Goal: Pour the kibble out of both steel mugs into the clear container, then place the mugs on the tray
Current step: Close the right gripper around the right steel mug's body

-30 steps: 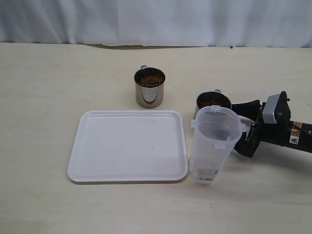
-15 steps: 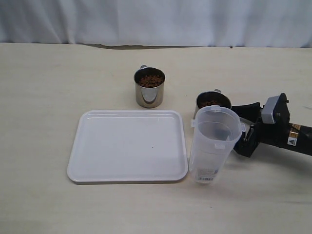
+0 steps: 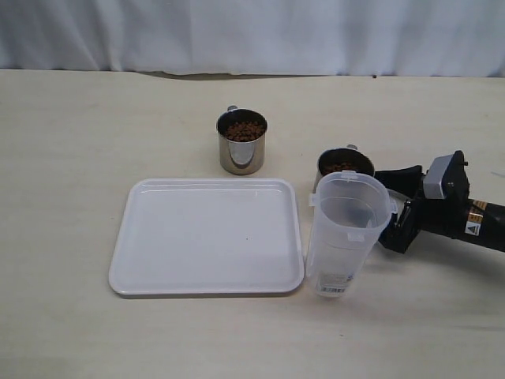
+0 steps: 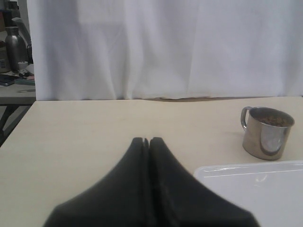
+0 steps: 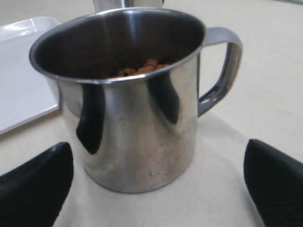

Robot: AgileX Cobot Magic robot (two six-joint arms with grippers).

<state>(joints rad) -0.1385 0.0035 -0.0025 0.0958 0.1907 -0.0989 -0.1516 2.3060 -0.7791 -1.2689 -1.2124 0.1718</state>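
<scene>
Two steel mugs hold kibble. One mug (image 3: 242, 144) stands beyond the white tray (image 3: 207, 237), its kibble (image 3: 243, 129) showing. The other mug (image 3: 345, 163) stands behind the clear container (image 3: 346, 234), which hides its lower part. My right gripper (image 3: 384, 209) lies low on the table, open, just right of that mug. In the right wrist view the mug (image 5: 137, 104) stands just ahead of the open gripper (image 5: 156, 144), untouched, with a finger (image 5: 38, 184) out to each side. My left gripper (image 4: 146, 140) is shut and empty, far from the mug (image 4: 266, 135).
The tray has nothing on it and its right edge sits close to the container. A white curtain (image 3: 252, 31) hangs along the table's far edge. In the left wrist view a corner of the tray (image 4: 255, 189) shows near the far mug.
My right arm has settled very slightly lower near the mug. The mugs, container and tray have not moved.
</scene>
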